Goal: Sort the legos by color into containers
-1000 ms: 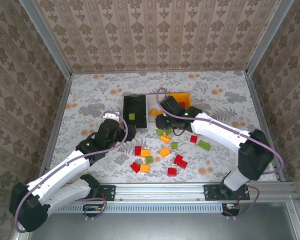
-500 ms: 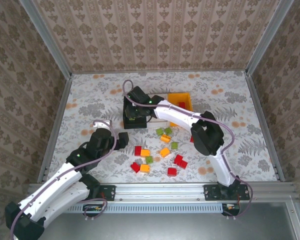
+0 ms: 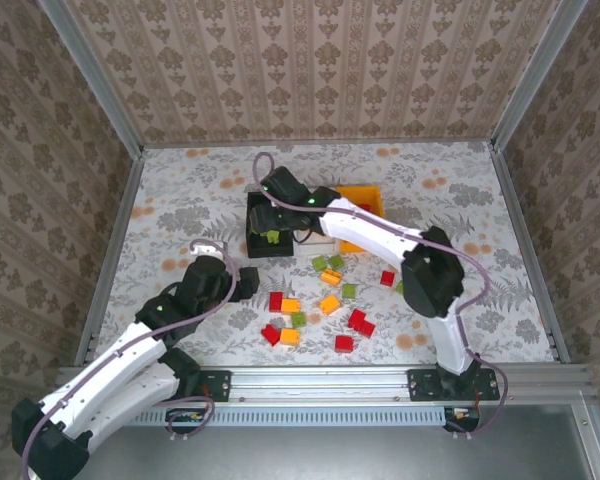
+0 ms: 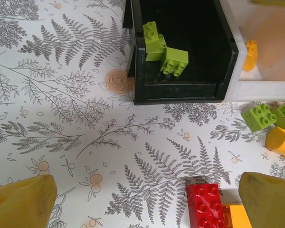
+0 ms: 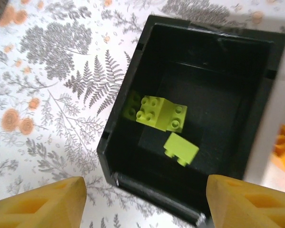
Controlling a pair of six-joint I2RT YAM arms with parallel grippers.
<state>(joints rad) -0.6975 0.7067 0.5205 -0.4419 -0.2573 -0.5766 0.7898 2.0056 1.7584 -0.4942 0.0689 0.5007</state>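
Now the right gripper point(image 5: 145, 203) is held wide open and empty above the black bin point(image 5: 115, 142). Lime green bricks point(image 5: 160, 114) are seen inside it, just beyond the fingertips (a smaller brick point(image 5: 181, 148) lies nearest). The left gripper point(image 4: 145, 202) is likewise spread wide, with nothing gripped. A red brick point(image 4: 204, 204) is found between its fingers, nearer one than the other, with an orange brick point(image 4: 236, 217) touching it. Further ahead of this gripper, the white bin point(image 4: 263, 88) is set against the black one.
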